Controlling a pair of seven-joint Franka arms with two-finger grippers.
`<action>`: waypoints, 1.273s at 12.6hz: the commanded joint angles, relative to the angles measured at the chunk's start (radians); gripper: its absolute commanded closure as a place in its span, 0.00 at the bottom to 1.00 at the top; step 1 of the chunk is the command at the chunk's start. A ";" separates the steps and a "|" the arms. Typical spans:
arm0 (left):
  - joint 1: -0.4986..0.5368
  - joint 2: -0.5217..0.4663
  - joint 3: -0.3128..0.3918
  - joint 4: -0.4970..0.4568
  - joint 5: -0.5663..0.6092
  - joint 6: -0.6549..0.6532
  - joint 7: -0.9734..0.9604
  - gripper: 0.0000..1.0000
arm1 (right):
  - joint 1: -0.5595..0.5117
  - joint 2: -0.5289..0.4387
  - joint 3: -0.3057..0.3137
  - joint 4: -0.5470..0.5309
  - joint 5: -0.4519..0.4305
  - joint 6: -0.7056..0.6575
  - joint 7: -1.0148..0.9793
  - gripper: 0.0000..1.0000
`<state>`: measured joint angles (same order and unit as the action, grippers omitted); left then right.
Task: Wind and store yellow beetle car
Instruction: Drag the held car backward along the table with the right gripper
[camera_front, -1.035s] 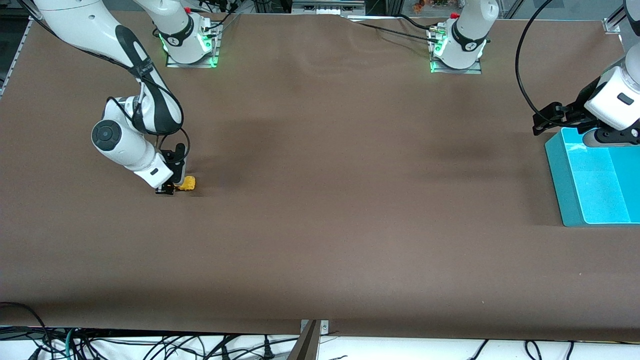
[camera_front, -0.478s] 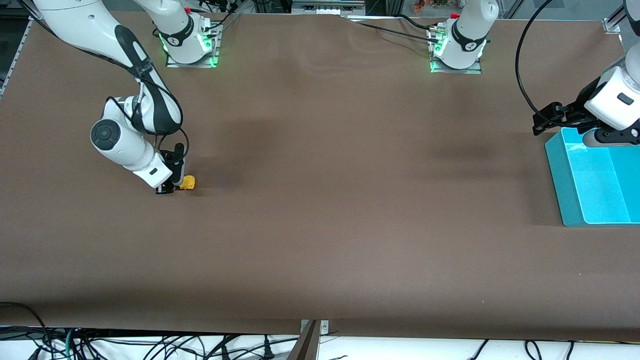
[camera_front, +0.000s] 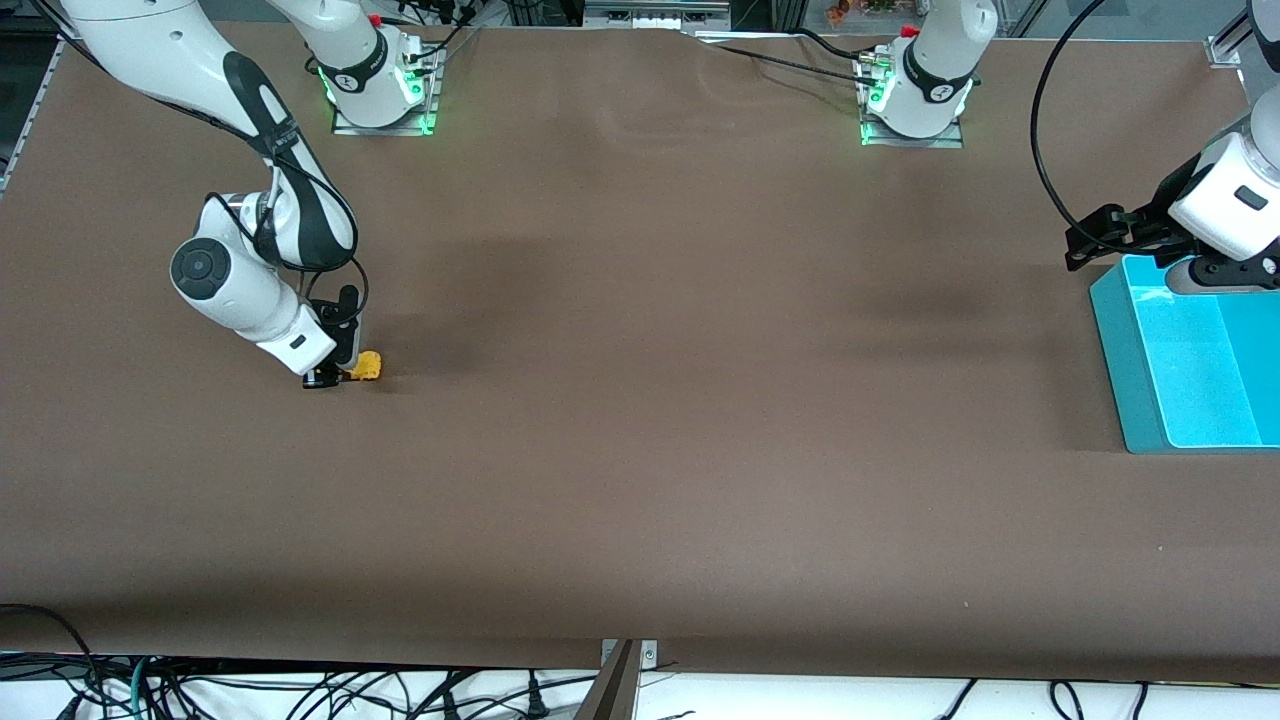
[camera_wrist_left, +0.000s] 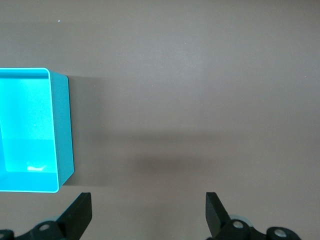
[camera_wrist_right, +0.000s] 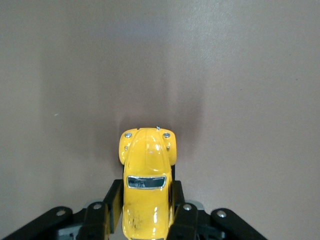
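Observation:
The yellow beetle car (camera_front: 368, 367) (camera_wrist_right: 146, 180) rests on the brown table toward the right arm's end. My right gripper (camera_front: 335, 378) (camera_wrist_right: 146, 212) is shut on the car's sides, its black fingers (camera_wrist_right: 112, 202) pressed against the body, with the bonnet sticking out past them. My left gripper (camera_wrist_left: 148, 216) hangs open with nothing between its fingers, over the table next to the bin at the left arm's end, where its arm waits.
A turquoise bin (camera_front: 1135, 340) (camera_wrist_left: 62, 130) stands at the left arm's end of the table. The brown table surface (camera_front: 700, 400) stretches between car and bin.
The right gripper closed on the car and has drawn it a little toward the right arm's end of the table. The left arm has not moved.

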<state>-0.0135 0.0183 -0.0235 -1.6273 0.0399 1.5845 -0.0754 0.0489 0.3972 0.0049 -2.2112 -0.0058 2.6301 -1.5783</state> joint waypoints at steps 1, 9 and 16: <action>0.003 0.009 0.000 0.030 -0.011 -0.024 0.002 0.00 | -0.018 0.015 -0.013 -0.033 -0.008 0.063 -0.064 0.80; 0.003 0.009 0.000 0.029 -0.011 -0.024 0.002 0.00 | -0.099 0.026 -0.017 -0.033 -0.008 0.068 -0.193 0.80; 0.003 0.009 0.000 0.029 -0.011 -0.024 0.002 0.00 | -0.204 0.049 -0.031 -0.031 -0.002 0.070 -0.319 0.80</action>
<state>-0.0135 0.0183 -0.0235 -1.6273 0.0399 1.5845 -0.0754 -0.1142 0.4004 -0.0220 -2.2206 -0.0047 2.6903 -1.8473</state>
